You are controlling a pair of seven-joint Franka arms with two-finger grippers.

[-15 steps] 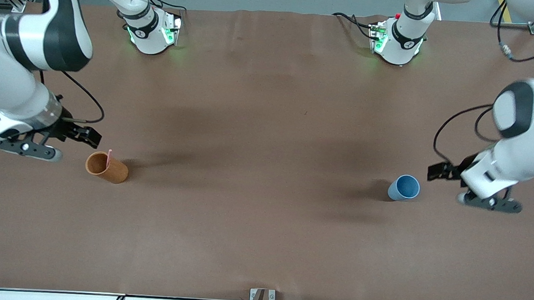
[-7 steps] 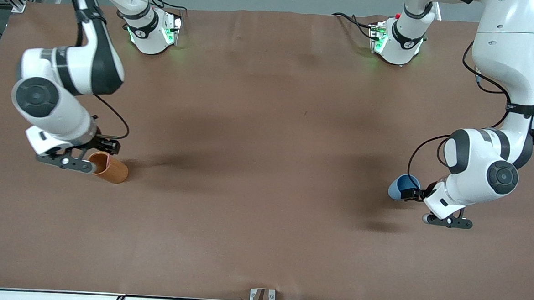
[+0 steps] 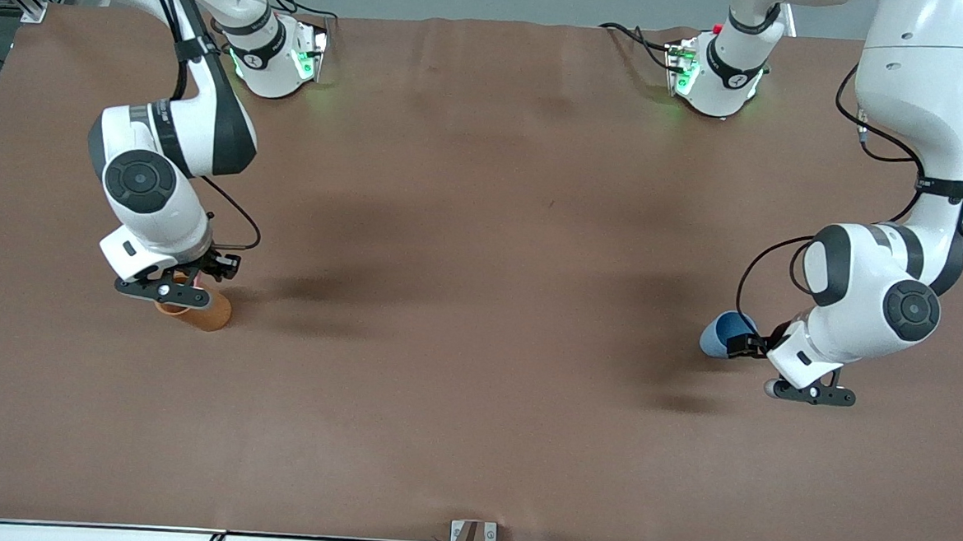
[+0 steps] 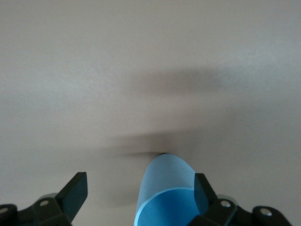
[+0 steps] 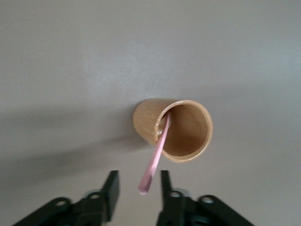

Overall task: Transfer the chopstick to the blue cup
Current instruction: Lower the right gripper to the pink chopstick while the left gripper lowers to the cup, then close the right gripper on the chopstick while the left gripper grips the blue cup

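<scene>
The chopstick (image 5: 155,160) was standing in the orange-brown cup (image 3: 203,312) down at the right arm's end of the table, leaning against the rim with its top end poking out above it. The right gripper (image 5: 137,190) sat right over that cup, and from its wrist camera you could see the pink tip sitting between the two fingers (image 5: 111,189). They'd come in narrow around it, but there was a sliver of gap on each side, so it wasn't pinched yet as far as I could see. From the front camera the gripper (image 3: 180,281) covered most of the cup's mouth, with just a bit of pink showing by the fingers.

Over at the left arm's end, the blue cup (image 3: 719,336) stood upright on the brown table (image 3: 480,303), well apart from the orange-brown one. The left gripper (image 4: 140,193) was low beside it with its fingers spread wide. In the wrist camera the cup (image 4: 167,193) sat in the gap, up close to one finger (image 4: 203,192) and clear of the other, so nothing was gripped.
</scene>
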